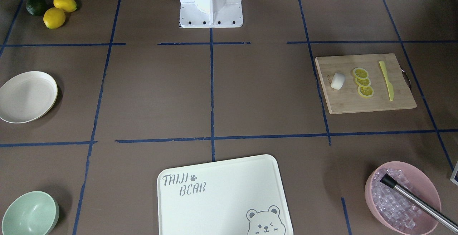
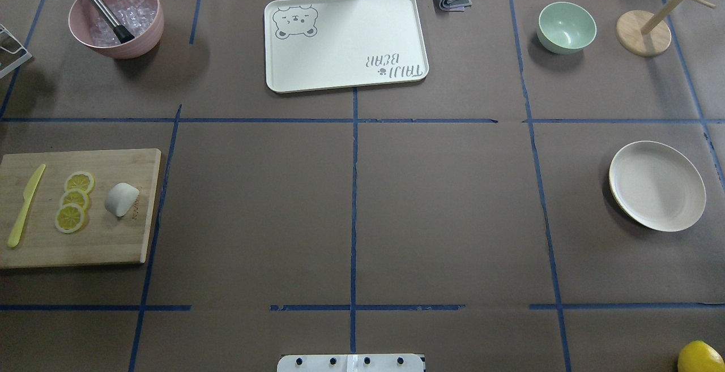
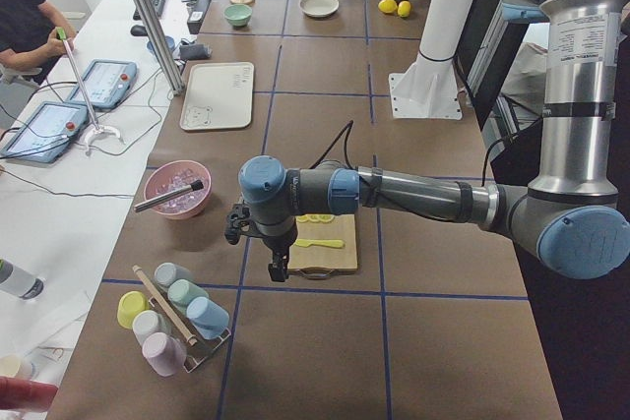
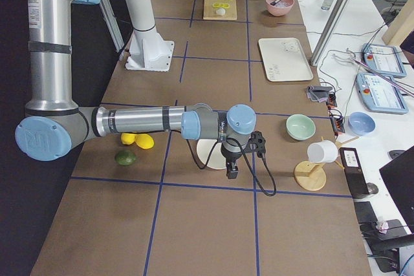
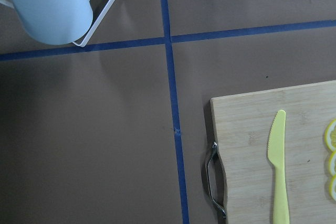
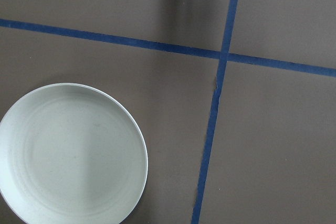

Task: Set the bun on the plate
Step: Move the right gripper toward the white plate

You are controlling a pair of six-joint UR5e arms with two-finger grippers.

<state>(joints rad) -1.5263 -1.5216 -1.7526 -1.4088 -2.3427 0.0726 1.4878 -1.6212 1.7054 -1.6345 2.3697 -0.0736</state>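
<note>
- The bun point(image 2: 121, 199) lies on its side on the bamboo cutting board point(image 2: 113, 242), on the robot's left side of the table. It is just beside a row of three lemon slices point(image 2: 73, 202) but not touching them.
- A yellow plastic knife point(image 2: 25, 205) lies on the board on the other side of the slices from the bun.
- The plate point(image 2: 657, 185) sits bare on the robot's right side, well apart from the board.
- The left gripper point(image 3: 279, 265) hangs pointing down near the board's outer, handled end. It shows only from the side, so I cannot tell how far open it is, but it holds nothing.
- The right gripper point(image 4: 231, 171) hangs pointing down near the plate — its opening likewise cannot be told, and it too holds nothing.
- At the far edge stand a bear-print tray point(image 2: 345, 43), a mint-green bowl point(image 2: 566, 26) and a pink bowl point(image 2: 116, 18) of ice.
</note>
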